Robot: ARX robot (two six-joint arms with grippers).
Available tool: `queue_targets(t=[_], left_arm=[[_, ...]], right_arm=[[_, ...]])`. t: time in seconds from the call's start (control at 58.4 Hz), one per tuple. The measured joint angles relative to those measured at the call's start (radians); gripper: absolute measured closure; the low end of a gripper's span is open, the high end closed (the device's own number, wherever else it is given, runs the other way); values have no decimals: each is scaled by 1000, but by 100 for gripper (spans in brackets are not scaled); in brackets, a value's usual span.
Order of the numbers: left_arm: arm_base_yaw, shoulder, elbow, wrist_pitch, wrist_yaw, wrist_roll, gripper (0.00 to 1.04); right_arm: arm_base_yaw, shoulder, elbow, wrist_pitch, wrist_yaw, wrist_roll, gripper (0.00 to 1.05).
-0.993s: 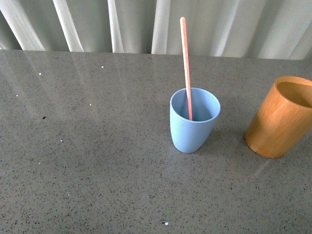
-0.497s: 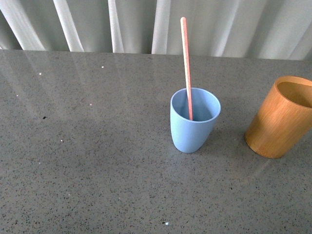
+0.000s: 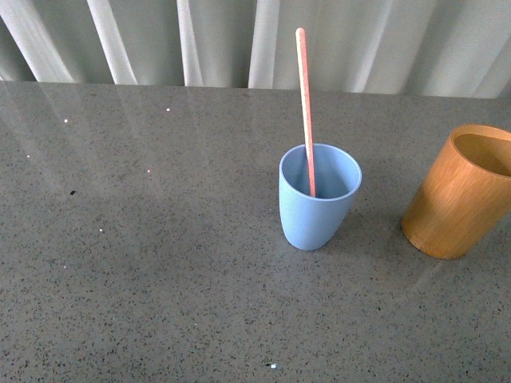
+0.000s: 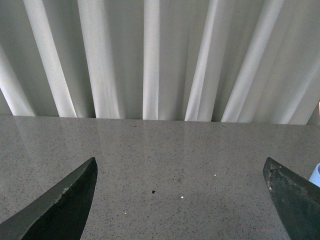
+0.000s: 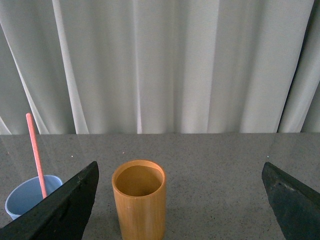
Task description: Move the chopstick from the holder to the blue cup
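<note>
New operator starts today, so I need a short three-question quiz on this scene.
1. True or false: the chopstick stands in the holder.
2. Which is empty: A) the blue cup B) the holder?
3. Fill in: both hands, left hand and right hand, are ____.

Key: 1. False, it leans in the blue cup. 2. B. 3. Open, holding nothing.

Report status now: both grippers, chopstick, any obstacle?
Left gripper open, empty. Right gripper open, empty. Chopstick stands in blue cup; holder empty. No obstacle seen.
</note>
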State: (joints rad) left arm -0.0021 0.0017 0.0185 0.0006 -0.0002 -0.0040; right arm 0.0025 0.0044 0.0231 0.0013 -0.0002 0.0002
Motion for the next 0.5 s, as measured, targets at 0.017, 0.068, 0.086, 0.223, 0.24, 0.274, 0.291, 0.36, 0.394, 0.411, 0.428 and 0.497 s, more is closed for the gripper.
queue_targets(t=[0.017, 0.068, 0.086, 0.223, 0.24, 0.274, 0.291, 0.36, 0.394, 0.411, 0.428, 0.497], left_arm=[[0, 0, 0, 0, 0, 0, 7], [0, 0, 0, 0, 0, 0, 7], [0, 0, 0, 0, 0, 0, 7], [0, 0, 0, 0, 0, 0, 7], [0, 0, 0, 0, 0, 0, 7], [0, 0, 0, 0, 0, 0, 7], [0, 0, 0, 0, 0, 0, 7], [0, 0, 0, 0, 0, 0, 7], [0, 0, 0, 0, 0, 0, 7], [0, 0, 0, 0, 0, 0, 7], [0, 0, 0, 0, 0, 0, 7], [0, 0, 0, 0, 0, 0, 7]], right_arm=[[0, 0, 0, 0, 0, 0, 10], [0, 0, 0, 0, 0, 0, 10], [0, 0, 0, 0, 0, 0, 10], [0, 0, 0, 0, 0, 0, 10], [0, 0, 0, 0, 0, 0, 10], [0, 0, 0, 0, 0, 0, 10], [0, 0, 0, 0, 0, 0, 10], [0, 0, 0, 0, 0, 0, 10], [0, 0, 0, 0, 0, 0, 10], [0, 0, 0, 0, 0, 0, 10], [0, 0, 0, 0, 0, 0, 10], [0, 0, 0, 0, 0, 0, 10]])
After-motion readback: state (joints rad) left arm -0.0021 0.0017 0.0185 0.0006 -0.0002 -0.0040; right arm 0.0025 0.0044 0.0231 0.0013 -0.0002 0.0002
